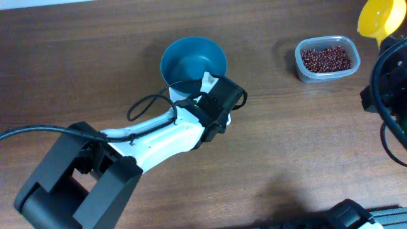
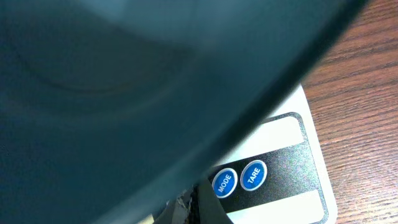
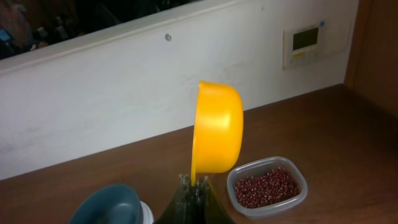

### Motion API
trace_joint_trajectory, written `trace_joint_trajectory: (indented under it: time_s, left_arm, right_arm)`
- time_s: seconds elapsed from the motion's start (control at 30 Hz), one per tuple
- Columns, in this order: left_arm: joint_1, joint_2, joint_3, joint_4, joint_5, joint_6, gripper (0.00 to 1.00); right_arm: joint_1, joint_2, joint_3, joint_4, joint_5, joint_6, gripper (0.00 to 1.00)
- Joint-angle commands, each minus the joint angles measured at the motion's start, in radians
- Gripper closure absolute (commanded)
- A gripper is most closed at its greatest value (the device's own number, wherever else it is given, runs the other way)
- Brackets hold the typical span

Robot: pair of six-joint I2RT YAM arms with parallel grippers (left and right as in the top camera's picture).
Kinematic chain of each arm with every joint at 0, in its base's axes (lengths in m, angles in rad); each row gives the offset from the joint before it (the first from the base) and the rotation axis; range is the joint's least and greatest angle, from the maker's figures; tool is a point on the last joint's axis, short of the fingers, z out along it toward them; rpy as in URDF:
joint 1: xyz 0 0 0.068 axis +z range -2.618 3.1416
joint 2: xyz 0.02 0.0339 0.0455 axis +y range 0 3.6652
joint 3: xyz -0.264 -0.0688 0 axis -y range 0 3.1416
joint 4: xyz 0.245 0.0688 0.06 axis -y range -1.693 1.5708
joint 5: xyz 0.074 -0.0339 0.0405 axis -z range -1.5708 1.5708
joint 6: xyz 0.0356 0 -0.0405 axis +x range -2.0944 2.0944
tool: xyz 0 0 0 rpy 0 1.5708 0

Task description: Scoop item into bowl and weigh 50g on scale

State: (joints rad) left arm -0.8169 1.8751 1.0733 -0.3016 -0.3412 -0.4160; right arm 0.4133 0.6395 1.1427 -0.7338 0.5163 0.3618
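The teal bowl (image 1: 194, 58) stands on the white scale (image 1: 180, 91), which is mostly hidden under it and under my left arm. My left gripper (image 1: 210, 84) is at the scale's buttons and is shut. In the left wrist view the bowl (image 2: 124, 93) fills the frame above the scale (image 2: 292, 186) with its blue MODE and TARE buttons. The bowl looks empty. The red-brown beans (image 1: 325, 58) lie in a clear tub (image 1: 304, 72) at the right. My right gripper (image 3: 196, 186) is shut on the handle of a yellow scoop (image 3: 217, 127), held high above the tub (image 3: 298, 198).
The wooden table (image 1: 286, 146) runs under everything. A white wall with a small wall panel (image 3: 305, 43) stands behind the table in the right wrist view. The left arm's black cable (image 1: 149, 105) loops next to the bowl.
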Motion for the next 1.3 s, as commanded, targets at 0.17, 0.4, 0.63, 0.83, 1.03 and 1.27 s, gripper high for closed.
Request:
trace_joint_trajectory:
  time_s: [0.17,0.4,0.63,0.83,1.03,1.27]
  left_arm:
    - [0.004,-0.106,-0.008,-0.167,0.016,-0.016,1.00]
    - [0.004,-0.446,-0.008,-0.307,0.016,0.028,0.90]
    - [0.004,-0.707,-0.008,-0.566,0.015,0.081,0.01]
    - [0.004,-0.740,-0.009,-0.681,0.000,0.080,0.01]
    - [0.004,-0.740,-0.009,-0.728,0.031,0.333,0.01]
    - [0.069,-0.736,-0.008,-0.729,0.083,0.443,0.01]
  right_arm:
    - [0.003,0.002,0.015,0.043,0.019,-0.014,0.96]
    - [0.003,0.055,0.015,0.142,0.019,-0.014,0.96]
    - [0.003,0.201,0.015,0.305,0.019,-0.014,0.96]
    - [0.003,0.329,0.015,0.348,0.019,-0.014,0.96]
    - [0.002,0.452,0.015,0.364,0.019,-0.014,0.96]
    - [-0.116,0.605,0.015,0.615,0.008,-0.014,0.96]
